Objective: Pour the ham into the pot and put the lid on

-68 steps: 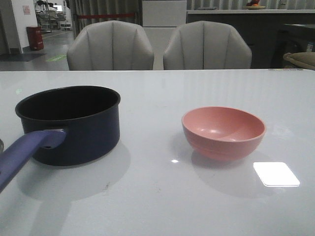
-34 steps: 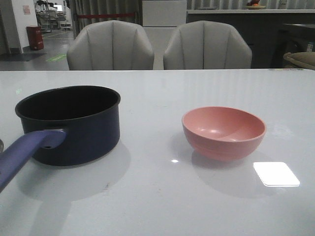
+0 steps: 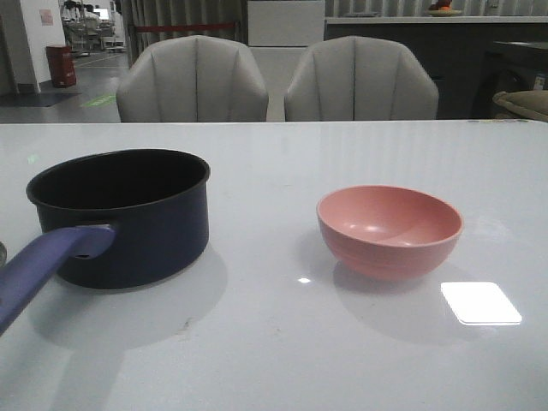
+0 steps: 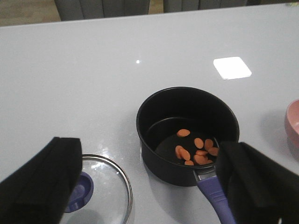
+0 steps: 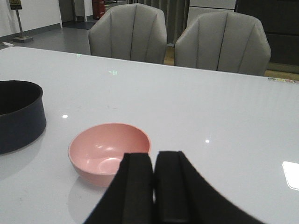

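Ham (image 4: 196, 150) lies as a small cluster of orange-pink slices on the black floor of the pot (image 4: 187, 133), none of it in any grasp. The left gripper (image 4: 149, 184) hangs above the table with its two black fingers (image 4: 39, 179) spread wide, nothing between them; one finger sits over the lid (image 4: 110, 186), the other over the pot's blue-purple handle (image 4: 212, 191). The lid rests flat on the table just beside the pot, knob (image 4: 79, 191) up, its metal rim apart from the pot wall. The right gripper (image 5: 153, 186) has its fingers pressed together, holding nothing, and hovers near the pink bowl (image 5: 110, 151), not touching it.

In the front view the pot (image 3: 128, 214) stands toward the left edge of the white table (image 3: 274, 360), its handle (image 3: 43, 261) pointing to the near left corner. The pink bowl (image 3: 390, 229) sits upright right of centre, well apart from the pot, and its visible inside looks bare. Two grey chairs (image 3: 193, 81) stand behind the far edge of the table.
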Robot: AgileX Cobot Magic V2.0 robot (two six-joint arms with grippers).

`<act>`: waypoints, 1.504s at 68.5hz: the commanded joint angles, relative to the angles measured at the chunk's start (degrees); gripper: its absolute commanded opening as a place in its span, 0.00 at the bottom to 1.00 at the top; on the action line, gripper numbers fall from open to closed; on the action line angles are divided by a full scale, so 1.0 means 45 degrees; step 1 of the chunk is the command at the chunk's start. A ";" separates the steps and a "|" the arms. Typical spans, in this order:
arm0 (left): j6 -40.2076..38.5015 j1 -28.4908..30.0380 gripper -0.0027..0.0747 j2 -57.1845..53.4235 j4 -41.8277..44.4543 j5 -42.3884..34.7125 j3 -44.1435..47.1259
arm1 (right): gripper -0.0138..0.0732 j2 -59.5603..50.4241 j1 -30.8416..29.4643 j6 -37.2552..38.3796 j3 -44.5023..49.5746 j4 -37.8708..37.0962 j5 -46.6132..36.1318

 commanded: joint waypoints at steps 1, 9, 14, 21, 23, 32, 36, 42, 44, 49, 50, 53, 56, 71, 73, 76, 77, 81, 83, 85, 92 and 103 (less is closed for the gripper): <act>-0.0493 0.0249 0.84 0.1552 0.0208 -0.0767 -0.1037 | 0.34 0.0119 0.0003 -0.0127 -0.0369 -0.0062 -0.1060; -0.0577 0.0988 0.84 0.3000 -0.0121 -0.0623 -0.1620 | 0.34 0.0119 0.0003 -0.0127 -0.0369 -0.0062 -0.1060; -0.0549 0.1661 0.84 0.3836 -0.0473 -0.0365 -0.1868 | 0.34 0.0119 0.0003 -0.0127 -0.0369 -0.0062 -0.1060; -0.0404 0.2676 0.84 0.5042 -0.0535 0.0385 -0.2318 | 0.34 0.0119 0.0003 -0.0127 -0.0369 -0.0062 -0.1060; -0.0298 0.3014 0.84 0.5371 -0.0591 0.0693 -0.2470 | 0.34 0.0119 0.0003 -0.0127 -0.0369 -0.0062 -0.1060; 0.1535 0.4039 0.84 0.6892 -0.1701 0.2087 -0.3209 | 0.34 0.0119 0.0003 -0.0127 -0.0369 -0.0062 -0.1060; 0.2259 0.4366 0.84 0.7510 -0.1869 0.2729 -0.3535 | 0.34 0.0119 0.0003 -0.0127 -0.0369 -0.0062 -0.1060; 0.2594 0.4607 0.84 0.8578 -0.1847 0.3206 -0.3943 | 0.34 0.0119 0.0003 -0.0127 -0.0369 -0.0062 -0.1060; 0.2594 0.4661 0.84 0.8948 -0.1847 0.3341 -0.4072 | 0.34 0.0119 0.0003 -0.0127 -0.0369 -0.0062 -0.1060; 0.2786 0.4669 0.84 0.9660 -0.1847 0.3532 -0.4352 | 0.34 0.0119 0.0003 -0.0127 -0.0369 -0.0062 -0.1060; 0.2786 0.4669 0.84 0.9712 -0.1847 0.3533 -0.4389 | 0.34 0.0119 0.0003 -0.0127 -0.0369 -0.0062 -0.1060; 0.2913 0.4669 0.84 1.0073 -0.1847 0.3607 -0.4494 | 0.34 0.0119 0.0003 -0.0127 -0.0369 -0.0062 -0.1060; 0.2913 0.4693 0.84 1.0297 -0.1847 0.3664 -0.4557 | 0.34 0.0119 0.0003 -0.0127 -0.0369 -0.0062 -0.1060; 0.2934 0.5030 0.84 1.1388 -0.1897 0.3745 -0.4640 | 0.34 0.0119 0.0003 -0.0127 -0.0369 -0.0062 -0.1060; 0.2934 0.5088 0.84 1.1483 -0.1897 0.3719 -0.4648 | 0.34 0.0119 0.0003 -0.0127 -0.0369 -0.0062 -0.1060; 0.2934 0.5110 0.84 1.1697 -0.1934 0.3719 -0.4687 | 0.34 0.0119 0.0003 -0.0127 -0.0369 -0.0062 -0.1060; 0.2934 0.5110 0.84 1.1697 -0.1934 0.3719 -0.4710 | 0.34 0.0119 0.0003 -0.0127 -0.0369 -0.0062 -0.1060; 0.3047 0.5110 0.84 1.1943 -0.2040 0.3741 -0.4789 | 0.34 0.0119 0.0003 -0.0127 -0.0369 -0.0062 -0.1060; 0.3246 0.5110 0.84 1.2051 -0.2201 0.3741 -0.4846 | 0.34 0.0119 0.0003 -0.0127 -0.0369 -0.0062 -0.1060; 0.3347 0.5117 0.84 1.2151 -0.2329 0.3768 -0.4908 | 0.34 0.0119 0.0003 -0.0127 -0.0369 -0.0062 -0.1060; 0.3371 0.5117 0.84 1.2623 -0.2329 0.4000 -0.5218 | 0.34 0.0119 0.0003 -0.0127 -0.0369 -0.0062 -0.1060; 0.3393 0.5352 0.84 1.3201 -0.2445 0.4190 -0.5410 | 0.34 0.0119 0.0003 -0.0127 -0.0369 -0.0062 -0.1060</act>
